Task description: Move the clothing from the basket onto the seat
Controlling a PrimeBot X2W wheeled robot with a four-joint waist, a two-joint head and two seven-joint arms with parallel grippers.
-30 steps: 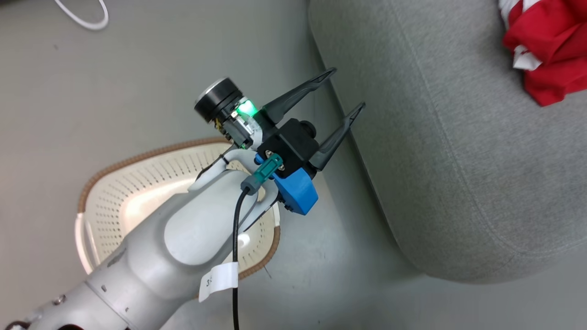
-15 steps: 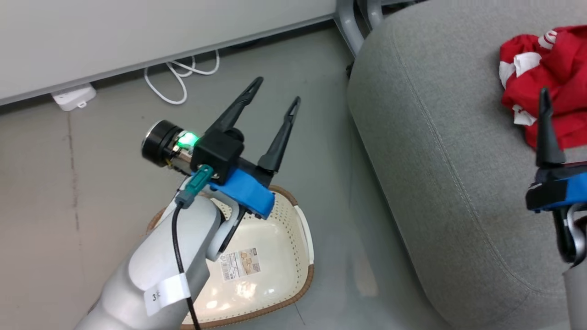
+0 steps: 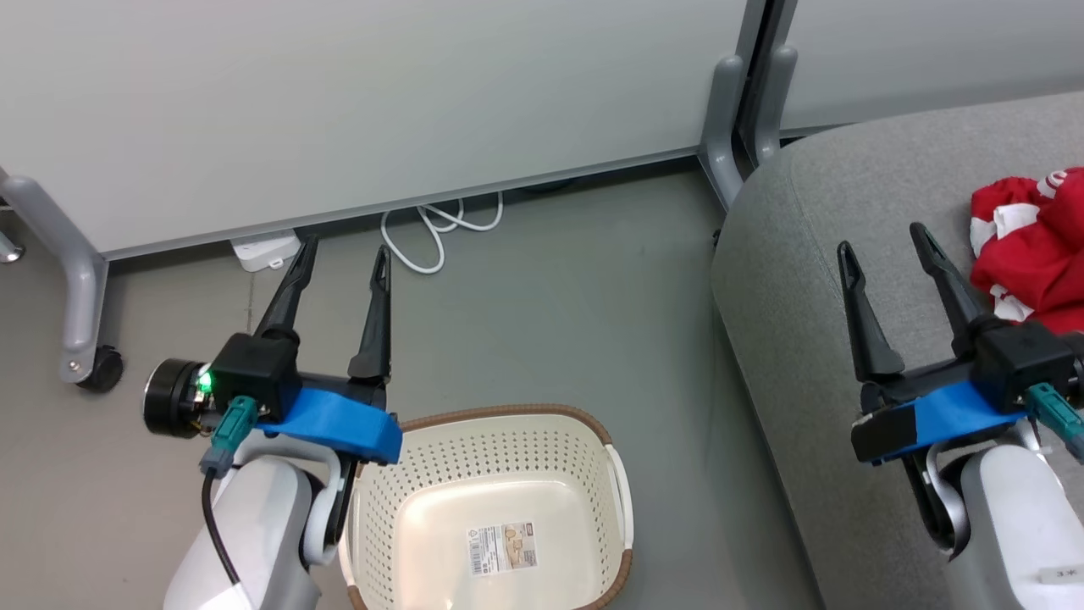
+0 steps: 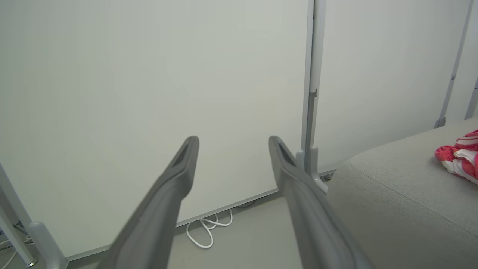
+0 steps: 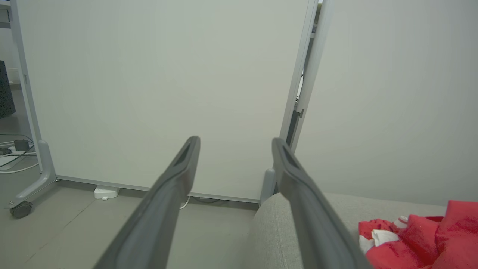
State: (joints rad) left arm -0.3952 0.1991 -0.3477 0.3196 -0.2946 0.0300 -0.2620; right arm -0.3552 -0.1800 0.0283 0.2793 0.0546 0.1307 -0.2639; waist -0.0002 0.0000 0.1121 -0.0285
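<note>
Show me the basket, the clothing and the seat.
basket (image 3: 508, 453), head view, its far perforated wall.
clothing (image 3: 1037, 258), head view, the red fabric.
seat (image 3: 788, 322), head view, bare grey cushion top.

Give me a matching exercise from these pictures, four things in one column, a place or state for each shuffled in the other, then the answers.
1. clothing
2. basket
3. left gripper
4. white cable

A. looped on the floor at the foot of the partition
B. nothing in it but a label
C. bunched on the seat
D. open, holding nothing

Pairs: 1-C, 2-B, 3-D, 4-A
</note>
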